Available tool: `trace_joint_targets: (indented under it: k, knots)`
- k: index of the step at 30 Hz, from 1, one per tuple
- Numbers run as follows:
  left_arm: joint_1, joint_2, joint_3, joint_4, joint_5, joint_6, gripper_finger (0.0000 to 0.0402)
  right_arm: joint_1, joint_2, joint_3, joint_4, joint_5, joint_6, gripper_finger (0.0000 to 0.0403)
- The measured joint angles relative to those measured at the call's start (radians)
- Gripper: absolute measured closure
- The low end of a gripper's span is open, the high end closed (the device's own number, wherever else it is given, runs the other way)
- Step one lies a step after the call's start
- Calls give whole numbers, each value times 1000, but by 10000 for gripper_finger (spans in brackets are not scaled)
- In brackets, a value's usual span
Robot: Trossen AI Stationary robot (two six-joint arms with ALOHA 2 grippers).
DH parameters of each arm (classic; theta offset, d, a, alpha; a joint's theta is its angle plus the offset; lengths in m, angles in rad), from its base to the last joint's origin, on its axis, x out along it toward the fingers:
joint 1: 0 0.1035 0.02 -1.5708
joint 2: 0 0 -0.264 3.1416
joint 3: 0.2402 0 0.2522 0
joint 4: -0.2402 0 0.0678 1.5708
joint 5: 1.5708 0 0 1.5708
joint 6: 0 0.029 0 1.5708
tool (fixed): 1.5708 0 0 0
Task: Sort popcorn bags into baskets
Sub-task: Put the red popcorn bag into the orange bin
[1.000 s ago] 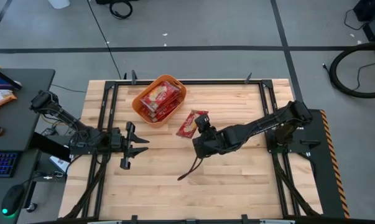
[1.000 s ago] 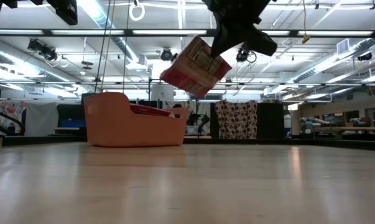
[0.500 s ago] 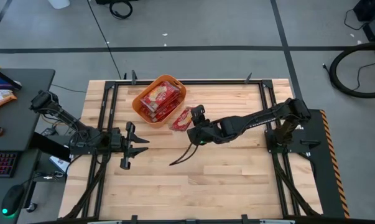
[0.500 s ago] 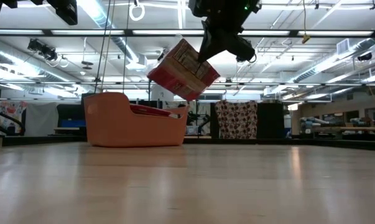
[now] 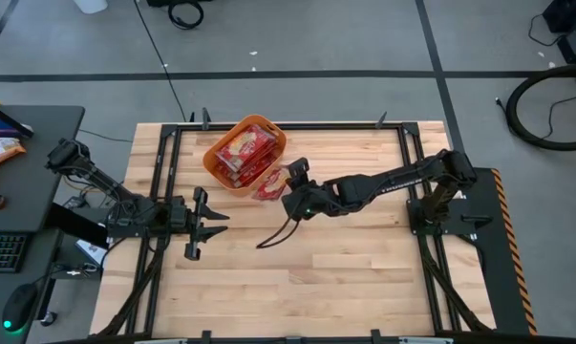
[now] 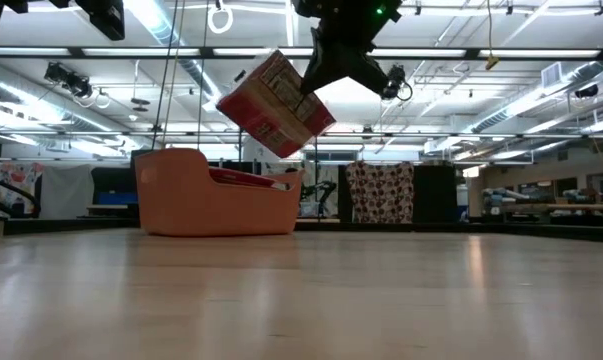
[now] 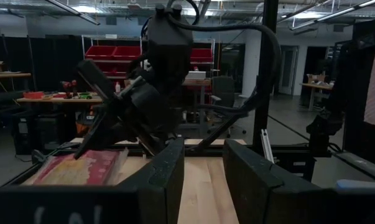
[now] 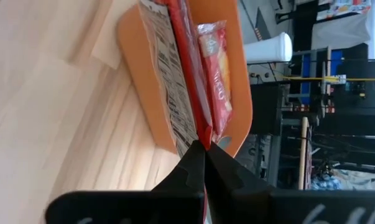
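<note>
The orange basket (image 5: 223, 145) stands on the far left part of the table and holds several red popcorn bags (image 5: 242, 153); its wall also shows in the low view (image 6: 181, 200). My right gripper (image 5: 288, 185) is shut on one more red popcorn bag (image 5: 271, 182), which is in the air just right of the basket's near right rim. The low view has this bag (image 6: 274, 103) above and right of the basket. My left gripper (image 5: 216, 224) waits open near the table's left edge. My right gripper (image 8: 204, 149) pinches the bag by a sealed end edge (image 8: 198, 132) between its two fingers. The fingers (image 6: 316, 72) come slanting down from the table's right side. The bag is lifted clear and hangs tilted, its printed back (image 8: 165, 68) turned to the table.
A dark cable (image 5: 273, 235) hangs from my right arm above the middle of the table. Black metal rails (image 5: 297, 126) frame the tabletop. Bare wood (image 5: 345, 277) spreads over the near half. A desk with a keyboard (image 5: 1, 250) stands left of the table.
My right gripper has carried the bag toward the table's left and far edges, up to the basket's near right rim, at about the same height. The bag has stayed tilted in the hold. My left arm has kept still.
</note>
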Motion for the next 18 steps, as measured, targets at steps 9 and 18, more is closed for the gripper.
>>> trace_joint_targets:
  k: [9, 18]
  knots:
    - [0, 0, 0, 0, 0, 0, 285, -64, 0, 0, 256, -65, -134, 400]
    - [0, 0, 0, 6, 0, -29, 285, -224, 2, 0, 394, -347, -140, 400]
